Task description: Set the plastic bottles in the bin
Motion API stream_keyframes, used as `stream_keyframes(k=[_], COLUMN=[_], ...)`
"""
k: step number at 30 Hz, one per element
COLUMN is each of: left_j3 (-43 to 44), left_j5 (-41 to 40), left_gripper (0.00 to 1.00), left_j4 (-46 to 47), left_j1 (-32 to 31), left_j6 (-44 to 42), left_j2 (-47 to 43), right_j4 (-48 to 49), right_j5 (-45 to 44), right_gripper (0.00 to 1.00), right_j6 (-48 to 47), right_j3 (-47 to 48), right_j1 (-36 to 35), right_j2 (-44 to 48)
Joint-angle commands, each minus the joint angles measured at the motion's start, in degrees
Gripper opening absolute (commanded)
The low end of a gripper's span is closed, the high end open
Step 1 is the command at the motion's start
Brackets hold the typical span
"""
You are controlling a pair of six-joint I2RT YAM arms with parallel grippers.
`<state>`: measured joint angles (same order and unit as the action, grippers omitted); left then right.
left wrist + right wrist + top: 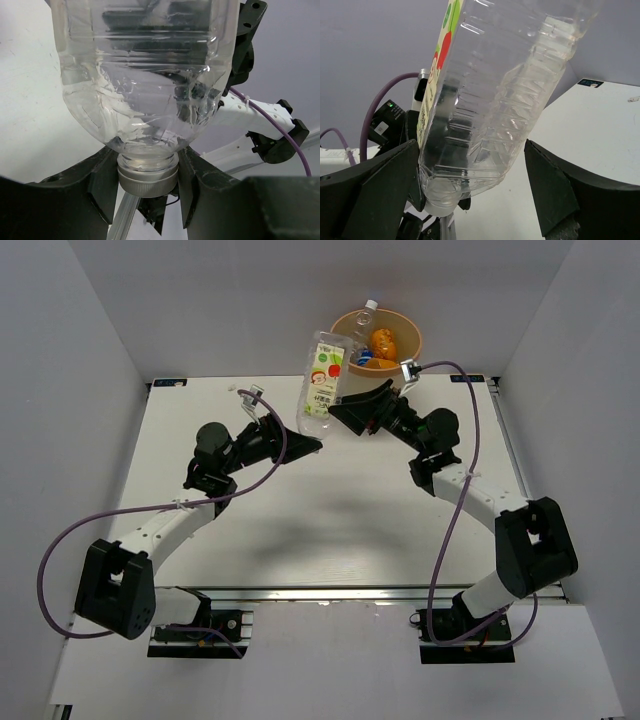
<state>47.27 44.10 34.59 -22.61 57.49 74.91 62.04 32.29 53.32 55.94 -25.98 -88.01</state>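
While the left gripper (147, 175) pinches its threaded neck just above the pale screw cap, a clear ridged bottle (322, 380) with a fruit-printed label stands inverted above the white table (300, 530). The right gripper (350, 405) gapes wide around its crinkled body. Behind, the round beige bin (418, 340) holds an orange bottle (383, 340) and a blue-labelled bottle (365, 360).
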Motion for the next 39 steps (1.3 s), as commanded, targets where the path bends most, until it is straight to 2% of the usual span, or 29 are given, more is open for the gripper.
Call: stream_keyframes(k=[1,4,8,14,17,18,21,22,24,28,30,31,32,34,35,38,39], left_j3=[0.7,0.5,-0.6,0.0,1.7,2.3,8.9,13.8,18.3,29.0,37.5,40.8,47.2,53.4,59.8,69.6,75.4], left_j5=[1.4,0.9,1.3,0.0,-0.6,-1.5,-9.3,-14.6,-17.0,-19.5,-19.8,-19.8,-19.8,-18.3,-19.0,-22.4,-22.7], left_gripper=[0.00,0.00,0.00,0.00,0.00,0.00,0.00,0.00,0.00,0.00,0.00,0.00,0.00,0.00,0.00,0.00,0.00], left_j4=[2.3,2.3,5.9,4.3,2.0,0.7,-12.3,-20.4,-26.6,-31.2,-34.8,-37.2,-38.8,-42.7,-44.5,-50.7,-52.5], left_j1=[-0.8,-0.9,-1.1,-1.2,-1.2,-1.2,-1.2,-1.2,-1.2,-1.1,-1.2,-1.2,-1.1,-1.2,-1.2,-1.5,-1.6], left_j6=[-0.7,-0.3,1.3,0.0,-1.9,-2.8,-11.3,-16.0,-19.0,-22.5,-24.1,-25.6,-27.1,-31.6,-33.0,-36.7,-37.2], left_j2=[-3.5,-3.5,-3.7,-4.3,-3.5,-2.9,-0.7,0.0,2.3,11.3,16.0,21.3,23.9,28.8,33.0,40.6,42.4], right_j4=[-4.2,-4.5,-4.0,-2.6,-5.1,-8.7,-16.3,-18.6,-22.9,-32.8,-35.5,-38.4,-39.5,-41.4,-43.2,-45.9,-46.3], right_j5=[-3.6,-3.1,2.2,5.9,5.6,5.2,-2.1,-6.5,-9.5,-14.6,-16.5,-19.8,-21.8,-25.9,-26.8,-28.1,-28.2], right_gripper=[0.89,0.89,0.89,0.89,0.89,0.89,0.89,0.89,0.89,0.89,0.89,0.89,0.89,0.89,0.89,0.89,0.89], right_j6=[-4.8,-3.4,-2.3,-4.3,-7.9,-9.3,-15.6,-16.6,-18.6,-20.4,-23.1,-23.7,-24.3,-26.1,-26.2,-27.3,-27.4], right_j3=[1.6,3.3,5.1,0.2,-0.7,-0.5,-1.3,-1.5,-1.5,-1.4,-2.1,-2.3,-2.6,-3.0,-3.0,-3.2,-3.3], right_j1=[-0.7,-0.7,-1.4,-3.4,-3.7,-3.6,-3.3,-2.9,-0.4,5.5,8.0,8.8,10.0,11.4,13.0,15.8,16.4], right_j2=[2.2,0.7,-0.8,2.1,4.5,5.2,9.6,12.1,14.5,21.2,24.9,26.2,27.4,30.3,31.0,33.0,33.4])
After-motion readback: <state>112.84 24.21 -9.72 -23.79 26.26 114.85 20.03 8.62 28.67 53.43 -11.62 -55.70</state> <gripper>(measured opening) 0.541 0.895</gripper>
